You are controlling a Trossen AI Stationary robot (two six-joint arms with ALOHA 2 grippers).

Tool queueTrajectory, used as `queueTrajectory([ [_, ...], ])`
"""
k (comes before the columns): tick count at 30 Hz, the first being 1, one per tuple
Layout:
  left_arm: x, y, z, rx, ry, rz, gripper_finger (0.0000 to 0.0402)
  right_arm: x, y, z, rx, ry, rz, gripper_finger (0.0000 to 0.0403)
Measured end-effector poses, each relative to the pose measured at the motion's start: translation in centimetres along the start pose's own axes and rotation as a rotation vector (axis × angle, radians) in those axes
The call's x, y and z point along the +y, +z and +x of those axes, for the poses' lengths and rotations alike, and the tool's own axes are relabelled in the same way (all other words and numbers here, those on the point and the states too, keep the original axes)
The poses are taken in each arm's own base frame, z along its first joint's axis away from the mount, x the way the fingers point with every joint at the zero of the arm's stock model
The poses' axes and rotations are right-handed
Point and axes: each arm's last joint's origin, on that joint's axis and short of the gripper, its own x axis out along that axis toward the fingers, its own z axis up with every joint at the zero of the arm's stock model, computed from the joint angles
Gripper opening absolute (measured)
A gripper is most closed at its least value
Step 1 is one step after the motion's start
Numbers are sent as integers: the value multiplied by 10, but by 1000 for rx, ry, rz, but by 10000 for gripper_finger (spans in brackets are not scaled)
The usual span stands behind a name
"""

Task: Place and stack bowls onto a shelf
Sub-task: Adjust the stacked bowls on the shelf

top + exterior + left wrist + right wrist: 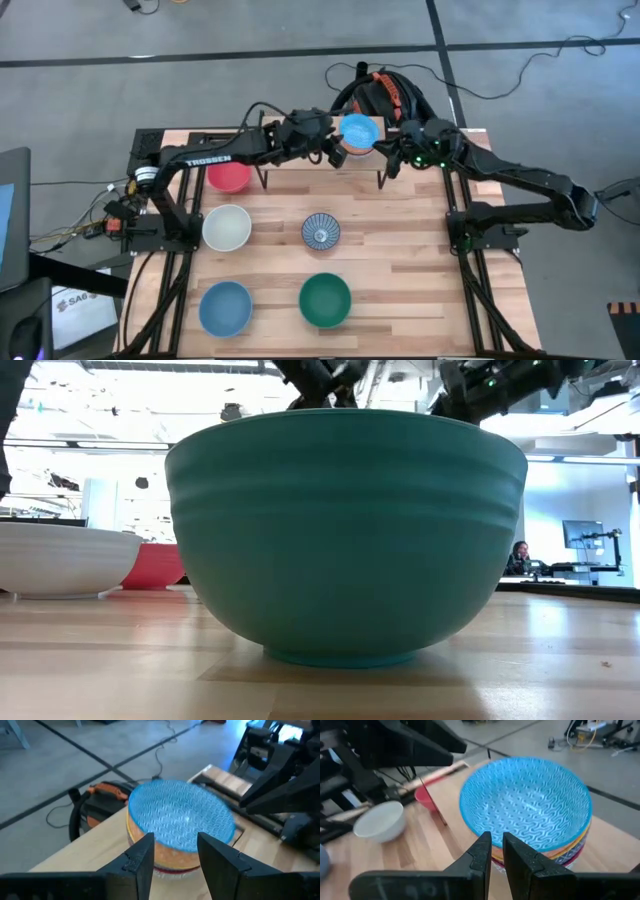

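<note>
- A stack of bowls sits on the shelf (440, 140) at the far edge of the table, topped by a light blue patterned bowl (358, 131); below its rim the wrist views show yellow-orange and pink-red edges, so at least two more bowls nest under it
- The left gripper (175, 851) faces this stack from the left side with its fingers parted and nothing between them; the bowl rim lies just beyond the fingertips, which I judge suits either a fresh release or a lining-up of the stack
- The right gripper (497, 847) faces the same stack from the right, its fingers drawn close with only a narrow gap and holding nothing; I judge it is there to steady or nudge the stack rather than to grasp
- Both arms crowd the one spot, so the top bowl is hemmed in from two sides, which probably keeps it centred
- Five bowls wait on the tabletop (420, 270): a red bowl (229, 176) nearest the shelf, a white bowl (227, 227), a blue-white striped bowl (320, 230), a second light blue bowl (225, 306) and a green bowl (325, 299)
- They lie well apart from each other, leaving room for a gripper to reach each rim
- I judge the task is under halfway, with the red bowl the handiest next pick for the left arm
</note>
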Motion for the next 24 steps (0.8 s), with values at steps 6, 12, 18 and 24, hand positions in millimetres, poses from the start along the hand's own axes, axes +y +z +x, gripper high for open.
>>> queueTrajectory([
  [6,3,-4,8,15,12,1,134,-2,-8,15,55,-10,-21,74],
  [12,15,-6,11,55,56,-2,134,-2,-6,15,42,-8,-27,74],
  [18,22,-6,14,75,74,-18,134,0,0,4,-4,0,-30,74],
  [24,24,-4,14,61,71,-22,133,-1,2,-2,-21,-4,-30,74],
])
